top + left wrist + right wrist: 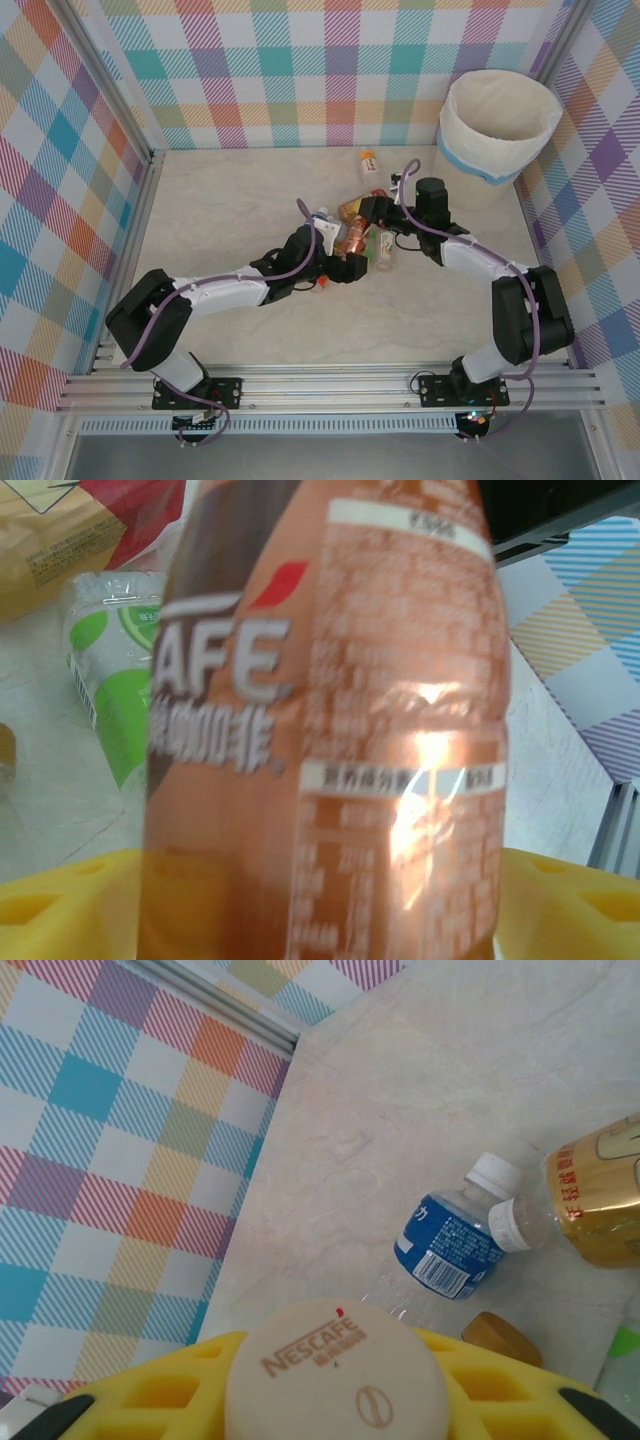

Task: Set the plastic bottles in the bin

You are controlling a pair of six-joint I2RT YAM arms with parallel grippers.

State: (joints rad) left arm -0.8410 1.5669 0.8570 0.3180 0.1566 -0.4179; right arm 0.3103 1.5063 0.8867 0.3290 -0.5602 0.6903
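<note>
- The coffee bottle point(352, 240), copper-brown with "CAFE" on its label, is in the middle of the worktop point(230, 190), inside the cluster of bottles, where the ends of the two arms meet.
- The left fingers point(60, 905) stand on both sides of its body, and the yellow pads are opening away from the label. I judge that they are letting go of it.
- The right fingers point(150, 1400) sit around a cream cap point(335, 1370) printed NESCAFE. The cap covers the gap between them, so I cannot tell if they press or are only close.
- I judge that this cap belongs to the same bottle, and that the step in hand is a passing from the left arm to the right.
- In the top view its long axis runs roughly from near-left to far-right, with the left fingers at the near end.
- The bin point(500, 115) is in the far right corner, well apart from the bottle and to its far right. The right arm is the nearer one to it.
- A blue-label bottle point(450, 1245) and a gold-label bottle point(600, 1195) lie just beside each other on the worktop. A green-label bottle point(110, 670) lies near them, and an orange-label bottle point(368, 163) lies alone, farther away.
</note>
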